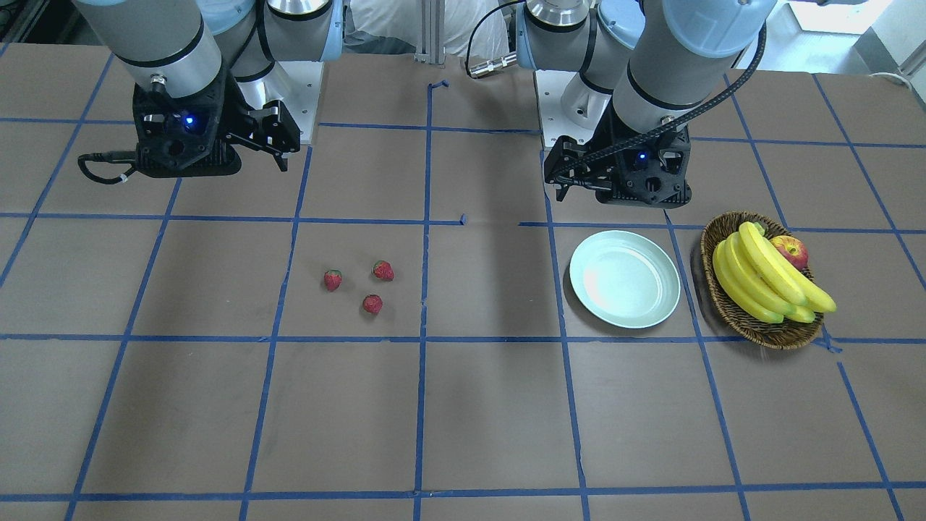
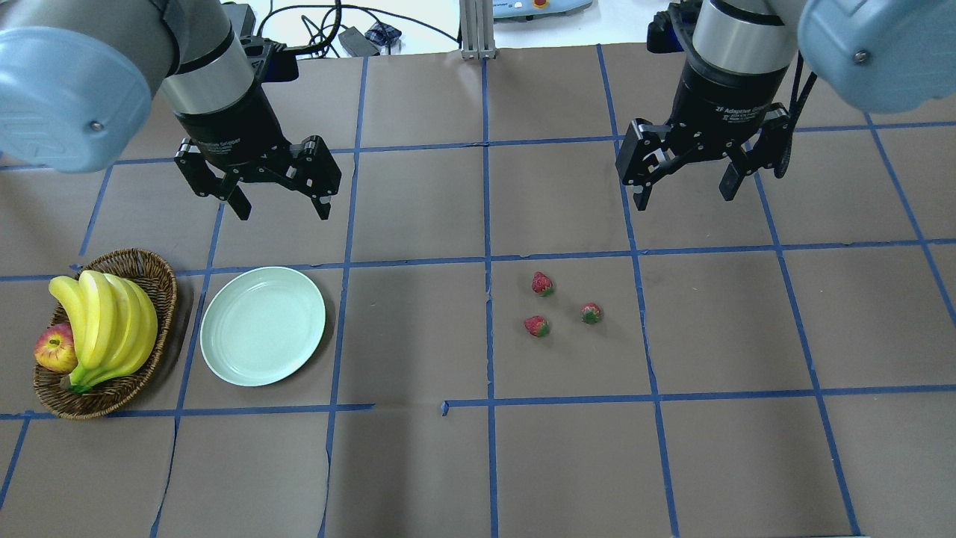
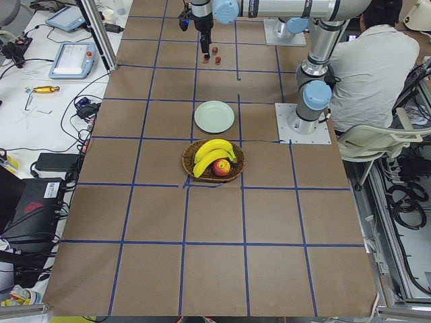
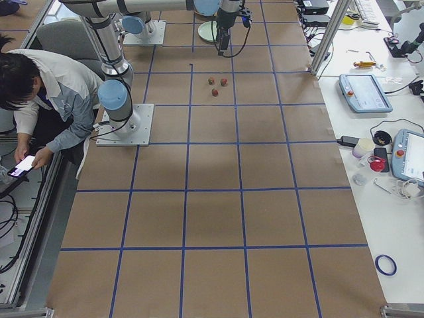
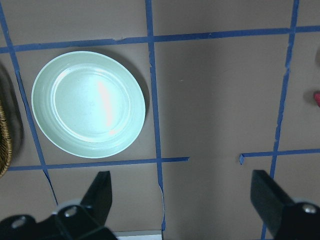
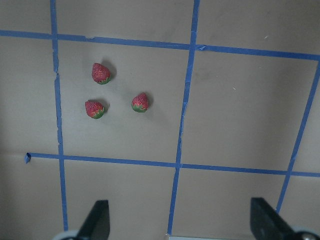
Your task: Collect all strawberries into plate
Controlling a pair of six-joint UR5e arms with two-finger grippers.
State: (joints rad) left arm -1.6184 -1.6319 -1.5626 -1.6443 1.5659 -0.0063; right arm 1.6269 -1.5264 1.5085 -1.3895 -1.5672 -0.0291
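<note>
Surface (image 2: 418,478): brown, gridded with blue tape; everything sits well away from its edges.
Strawberries (image 2: 543,284): three, small, red, green-capped; loose cluster on the right half, none touching.
Plate (image 2: 263,326): one, mint-green, glossy; left half, just beside a wicker basket (image 2: 160,273).
Left end effector (image 2: 282,211): fingers apart, raised near the plate.
Right end effector (image 2: 685,198): fingers apart, raised near the strawberries.

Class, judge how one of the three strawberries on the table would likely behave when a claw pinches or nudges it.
A strawberry is far smaller than the plate, so probably light. Its rounded, tapering body lies on its side, so a nudge would likely roll it.
</note>
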